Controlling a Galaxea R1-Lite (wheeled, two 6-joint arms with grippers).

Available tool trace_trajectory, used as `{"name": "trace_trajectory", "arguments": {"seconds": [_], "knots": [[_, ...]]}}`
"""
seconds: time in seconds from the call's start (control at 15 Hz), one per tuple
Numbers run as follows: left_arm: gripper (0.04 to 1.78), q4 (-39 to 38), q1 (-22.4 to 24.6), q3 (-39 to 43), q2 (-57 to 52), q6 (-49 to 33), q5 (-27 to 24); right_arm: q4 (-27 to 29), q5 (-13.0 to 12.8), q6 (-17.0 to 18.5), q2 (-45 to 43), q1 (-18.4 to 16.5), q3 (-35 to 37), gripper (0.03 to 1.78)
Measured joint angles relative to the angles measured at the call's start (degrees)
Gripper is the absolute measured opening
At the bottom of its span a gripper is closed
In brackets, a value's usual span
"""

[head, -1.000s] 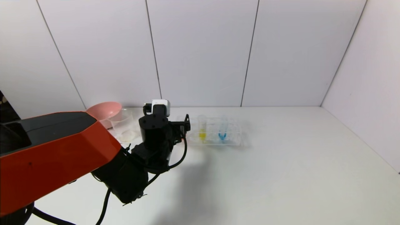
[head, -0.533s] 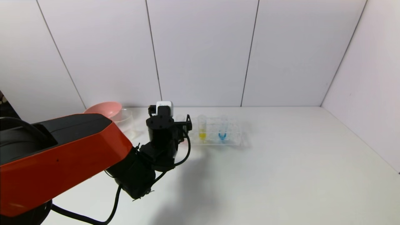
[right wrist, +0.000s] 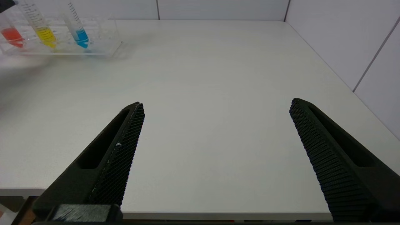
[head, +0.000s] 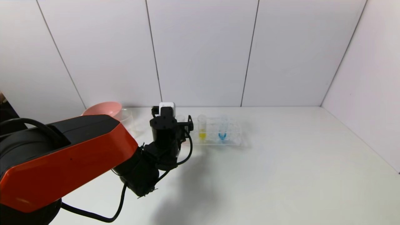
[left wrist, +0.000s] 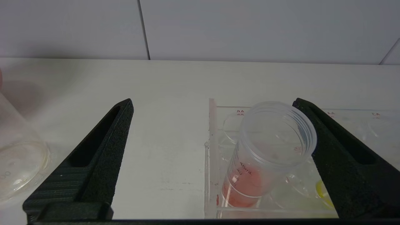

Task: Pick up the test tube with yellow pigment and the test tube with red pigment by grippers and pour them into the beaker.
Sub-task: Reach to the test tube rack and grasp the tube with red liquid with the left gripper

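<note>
The red pigment test tube (left wrist: 268, 147) stands tilted in the end slot of the clear rack (left wrist: 212, 150). My left gripper (left wrist: 213, 102) is open around it. The tube's rim is close against one finger (left wrist: 331, 140), and the other finger is well apart from it. In the head view my left gripper (head: 185, 124) hides this tube. The yellow pigment test tube (head: 202, 128) stands in the rack one slot along. The beaker (head: 126, 120) stands to the left behind my arm. My right gripper (right wrist: 217, 103) is open and empty above the table's front edge.
A pink bowl (head: 103, 109) leans by the back wall beside the beaker. A blue-liquid tube (head: 222, 128) stands in the rack (head: 234, 134) past the yellow one. Walls close off the back and the right side.
My left arm has moved slightly right, by the rack's left end. The tubes, rack and beaker have not moved.
</note>
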Motion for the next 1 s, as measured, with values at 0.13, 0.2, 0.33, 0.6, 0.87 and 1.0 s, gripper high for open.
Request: {"name": "trace_trajectory", "arguments": {"seconds": [0.13,0.2,0.33,0.6,0.87,1.0], "knots": [[1.77,0.0,0.0,-0.4,0.5,0.0,0.0,0.0,0.0,0.0,0.0,0.0,0.0,1.7],[1.78,0.0,0.0,-0.4,0.8,0.0,0.0,0.0,0.0,0.0,0.0,0.0,0.0,1.7],[1.77,0.0,0.0,-0.7,1.2,0.0,0.0,0.0,0.0,0.0,0.0,0.0,0.0,1.7],[1.77,-0.1,0.0,-1.1,1.6,0.0,0.0,0.0,0.0,0.0,0.0,0.0,0.0,1.7],[1.77,-0.4,0.0,-1.2,1.6,0.0,0.1,0.0,0.0,0.0,0.0,0.0,0.0,1.7],[1.77,-0.4,0.0,-1.0,1.4,0.1,0.2,0.0,0.0,0.0,0.0,0.0,0.0,1.7]]}}
